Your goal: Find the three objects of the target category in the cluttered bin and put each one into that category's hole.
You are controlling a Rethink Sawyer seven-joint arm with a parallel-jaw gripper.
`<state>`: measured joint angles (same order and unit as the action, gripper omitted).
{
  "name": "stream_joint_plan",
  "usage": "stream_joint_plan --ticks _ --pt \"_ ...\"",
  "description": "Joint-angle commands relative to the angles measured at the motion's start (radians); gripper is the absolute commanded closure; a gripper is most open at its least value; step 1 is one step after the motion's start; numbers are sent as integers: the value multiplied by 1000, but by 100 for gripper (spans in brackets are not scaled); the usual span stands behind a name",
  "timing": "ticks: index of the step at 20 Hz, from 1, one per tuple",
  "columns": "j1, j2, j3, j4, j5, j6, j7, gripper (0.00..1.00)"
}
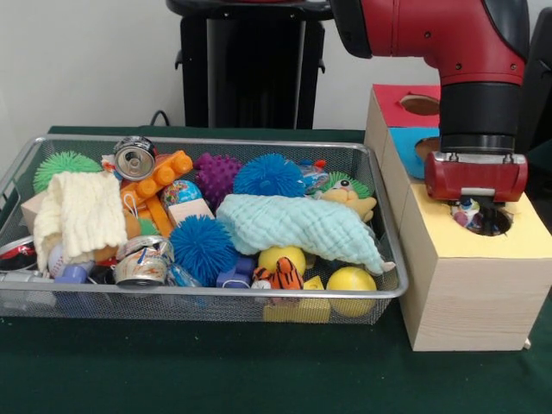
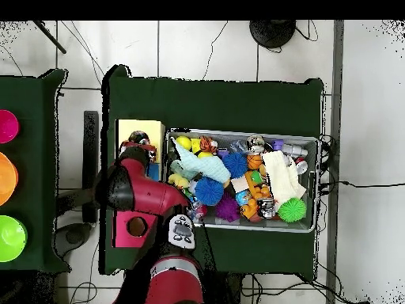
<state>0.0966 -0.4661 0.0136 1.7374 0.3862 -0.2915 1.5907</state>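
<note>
Right now the gripper point(image 1: 473, 207) hangs directly over the hole point(image 1: 483, 219) in the yellow end of the wooden box point(image 1: 466, 285), with a small patterned thing point(image 1: 467, 210) showing just under it at the hole's mouth; whether the fingers are apart or clamped on it, I cannot tell. This looks like the drop-off step. Next would be releasing, lifting clear, then returning to the wire bin point(image 1: 198, 293) on the green tabletop point(image 1: 216, 371) to search.

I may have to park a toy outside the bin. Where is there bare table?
The green table is bare in front of the mesh bin, and the overhead view shows another clear strip along the bin's opposite long side. The bin is packed edge to edge. The gripper hangs over the wooden box's yellow-section hole.
</note>
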Motion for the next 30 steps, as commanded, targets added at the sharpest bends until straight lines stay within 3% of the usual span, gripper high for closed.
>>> stream_joint_plan --ticks 1,6,15,18,21,22,25,26,30 --pt "-34 161 30 137 -12 25 256 0" --pt "1 140 -3 145 23 21 253 0" --pt "58 76 -68 162 86 143 207 0" --pt "87 27 -108 167 104 240 175 0" --pt "173 -36 -232 139 120 417 138 0" --pt "200 -28 -269 120 122 444 134 0" --pt "206 -34 -287 99 94 476 138 0" --pt "208 -36 -293 92 85 487 140 100" --pt "213 -58 -312 53 48 541 137 100"
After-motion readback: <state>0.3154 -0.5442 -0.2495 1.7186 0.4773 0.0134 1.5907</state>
